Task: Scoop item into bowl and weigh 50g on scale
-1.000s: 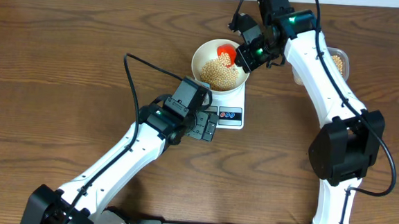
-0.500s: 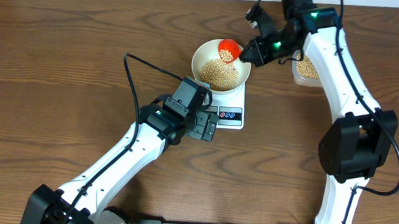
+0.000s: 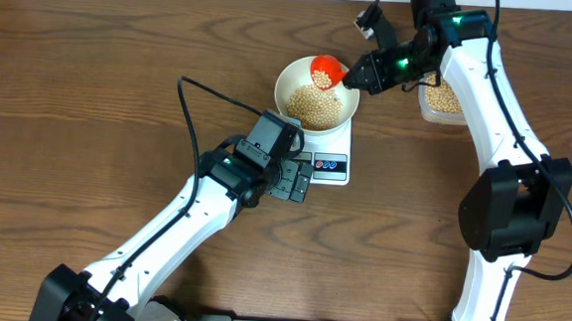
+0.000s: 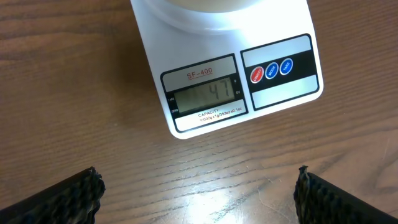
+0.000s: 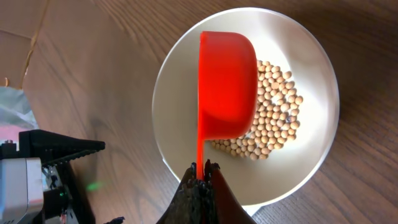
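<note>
The white bowl [image 3: 301,82] stands on the white scale [image 3: 330,148] and holds many tan beans [image 3: 312,105]. My right gripper [image 3: 359,75] is shut on the handle of a red scoop [image 3: 324,70], which holds a few beans above the bowl's far rim. In the right wrist view the scoop [image 5: 226,87] hangs over the bowl [image 5: 311,158] and beans [image 5: 273,118], its handle in the gripper [image 5: 201,169]. My left gripper [image 3: 299,184] is open and empty just in front of the scale. In the left wrist view the scale [image 4: 227,81] display reads 47.
A clear plastic tub [image 3: 441,98] with more beans stands at the far right, partly under my right arm. My left arm lies across the table's middle from the front left.
My right gripper has lifted the red scoop a little higher above the bowl. The left arm has not moved.
</note>
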